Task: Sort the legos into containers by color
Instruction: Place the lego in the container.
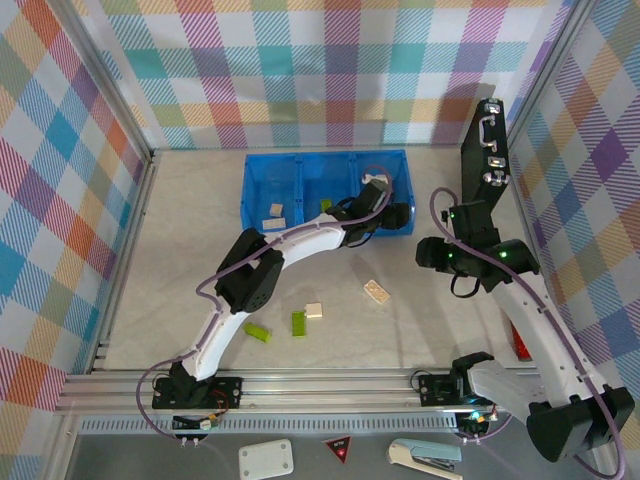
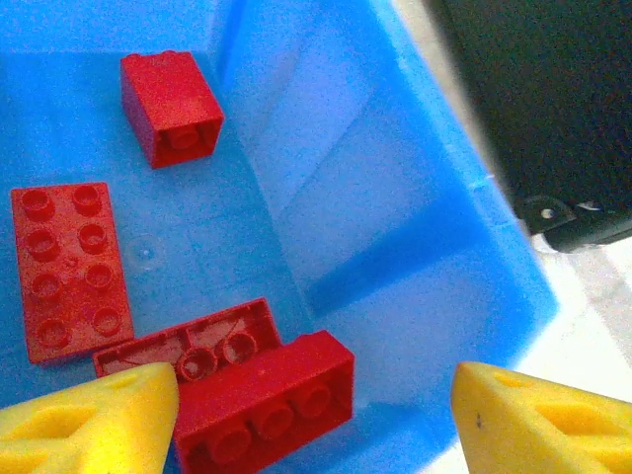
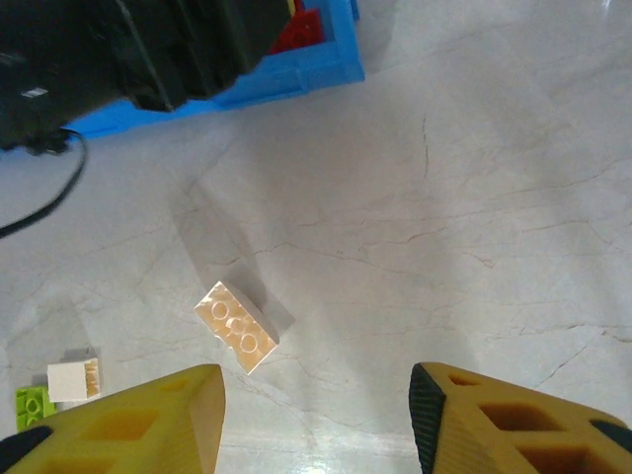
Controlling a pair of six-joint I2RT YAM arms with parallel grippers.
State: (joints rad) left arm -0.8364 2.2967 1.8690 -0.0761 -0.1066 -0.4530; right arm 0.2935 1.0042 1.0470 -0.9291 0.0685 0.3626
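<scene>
bin: bright blue bin point(image 1: 325, 190) with low walls and three compartments side by side, at the far side of the table point(image 1: 430, 320).
red legos: four in the right compartment: a small block point(image 2: 173, 106), an eight-stud brick point(image 2: 69, 272) studs up, an upturned brick point(image 2: 197, 346), and a fourth red brick point(image 2: 267, 400) touching it.
sorted others: cream lego point(image 1: 275, 210) in the left compartment, green lego point(image 1: 326, 205) in the middle.
loose legos: on the table, nearer than the bin: long cream brick point(image 3: 237, 328), small cream brick point(image 1: 314, 310), two lime bricks point(image 1: 299, 323) point(image 1: 258, 332).
left gripper point(image 2: 316, 425): over the right compartment, yellow fingers spread wide, holding nothing.
right gripper point(image 3: 316, 425): above the bare table near the long cream brick, spread wide, empty.
</scene>
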